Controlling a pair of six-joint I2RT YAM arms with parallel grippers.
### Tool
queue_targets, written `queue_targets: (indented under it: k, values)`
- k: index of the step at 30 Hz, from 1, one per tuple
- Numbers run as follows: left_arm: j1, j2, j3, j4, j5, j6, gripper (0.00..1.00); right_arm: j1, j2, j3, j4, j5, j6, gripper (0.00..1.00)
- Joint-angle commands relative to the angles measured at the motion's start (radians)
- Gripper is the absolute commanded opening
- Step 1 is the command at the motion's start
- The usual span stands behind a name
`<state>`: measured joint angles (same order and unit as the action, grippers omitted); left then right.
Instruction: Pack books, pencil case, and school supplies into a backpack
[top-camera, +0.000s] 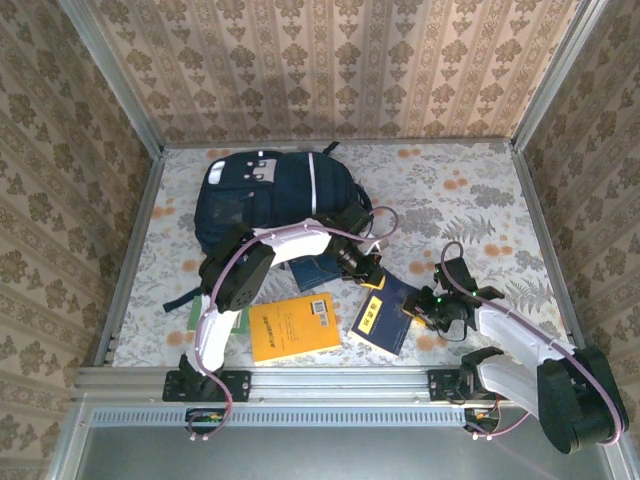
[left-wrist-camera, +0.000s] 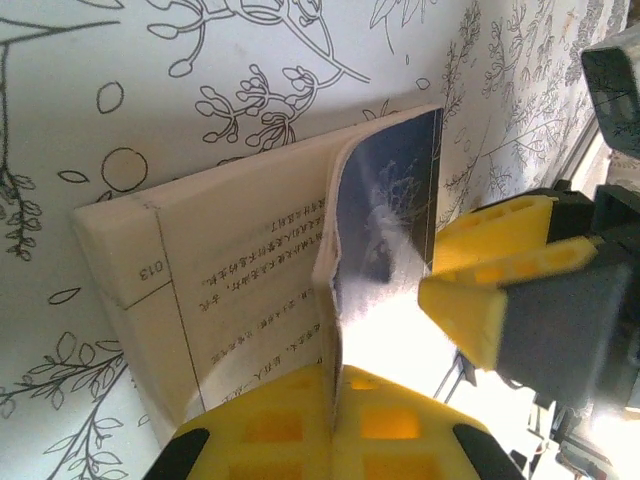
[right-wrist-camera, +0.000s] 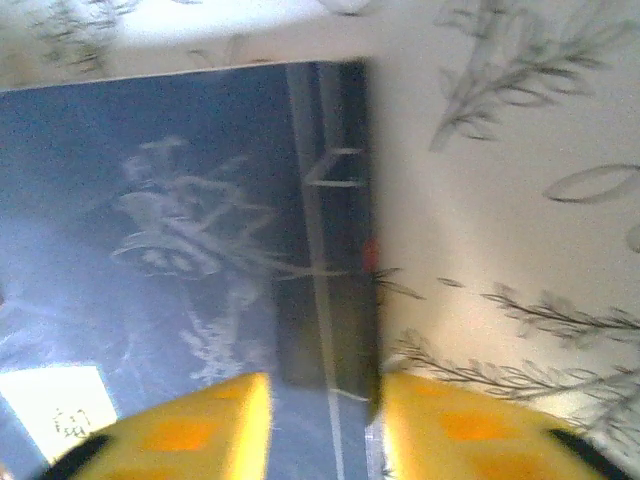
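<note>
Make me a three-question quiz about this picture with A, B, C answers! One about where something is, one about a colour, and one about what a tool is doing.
1. Where is the backpack?
A) far left part of the table
B) at the front edge
C) hanging on the wall

2. What colour is the book with the white barcode label?
A) pink
B) orange-yellow
C) purple

3. What is the left tool doing?
A) open over the backpack
B) holding a pencil
C) shut on the cover of a navy book

Answers:
1 A, it lies at the far side, left of centre.
2 B, the top view shows that colour.
3 C, the left wrist view shows the cover pinched in it.
</note>
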<state>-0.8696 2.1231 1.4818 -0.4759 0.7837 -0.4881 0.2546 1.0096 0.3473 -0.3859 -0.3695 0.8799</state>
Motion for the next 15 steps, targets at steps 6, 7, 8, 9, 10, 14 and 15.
queue_targets:
  k: [6,7,8,9,10,14,15]
  values:
    - [0.078,-0.216,-0.028,0.055,0.120,-0.006,0.00,-0.014,-0.216,-0.027,0.033,0.000,-0.069,0.85]
    - [0.080,-0.229,-0.030,0.056,0.131,-0.009,0.00,-0.019,-0.232,-0.045,0.083,-0.045,-0.059,0.90]
    - [0.081,-0.239,-0.032,0.059,0.139,-0.011,0.00,-0.026,-0.245,-0.065,0.133,-0.083,-0.042,0.94]
    - [0.081,-0.250,-0.037,0.070,0.150,-0.018,0.00,-0.030,-0.255,-0.091,0.204,-0.127,-0.021,0.98]
    - [0.082,-0.259,-0.045,0.085,0.160,-0.028,0.00,-0.033,-0.261,-0.110,0.258,-0.155,0.000,1.00]
    - [0.089,-0.289,-0.079,0.155,0.193,-0.078,0.00,-0.057,-0.260,-0.177,0.478,-0.247,0.059,1.00]
    - [0.091,-0.294,-0.086,0.171,0.199,-0.091,0.00,-0.060,-0.256,-0.194,0.556,-0.275,0.086,1.00]
